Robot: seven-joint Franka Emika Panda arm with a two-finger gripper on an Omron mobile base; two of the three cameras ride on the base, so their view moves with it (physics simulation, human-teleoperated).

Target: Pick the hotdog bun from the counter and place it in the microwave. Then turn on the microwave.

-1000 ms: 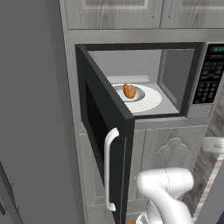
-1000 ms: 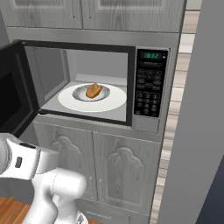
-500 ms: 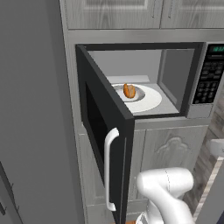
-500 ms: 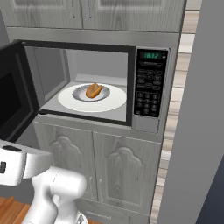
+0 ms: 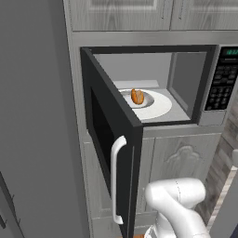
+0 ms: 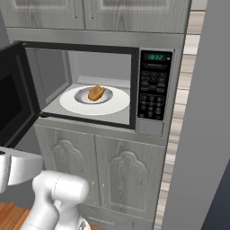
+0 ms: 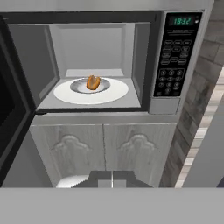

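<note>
Nearest the hand camera, low in its picture, the gripper (image 7: 112, 178) has its two dark finger tips pressed together, closed on nothing, in front of the lower cabinet and well apart from the microwave above. Just beyond stand two grey cabinet doors (image 7: 104, 148) with carved arch panels, side by side under the microwave (image 7: 105, 61).

The microwave's one door (image 5: 111, 139) hangs wide open to the left, its single white upright handle (image 5: 116, 179) facing the left base camera. Inside the lit cavity lies one white round turntable (image 7: 65, 94), and on it one small shallow dish (image 7: 79, 86) (greyish, with a raised rim). One hotdog bun (image 7: 92, 82) sits in that dish, orange-brown and oblong, roughly in the middle of the turntable; from the right base camera the bun (image 6: 96, 93) lies slantwise across the dish.

To the right of the cavity is one black keypad (image 6: 152, 94), with one green display (image 6: 155, 57) lit above its rows of buttons.

Farther up, two more grey cupboard doors (image 6: 99, 11) close off the space over the microwave. On the right a strip of brick-pattern wall (image 7: 194, 109) runs down beside the cabinets, and on the left a tall plain grey panel (image 5: 37, 116) stands beside the open door.
</note>
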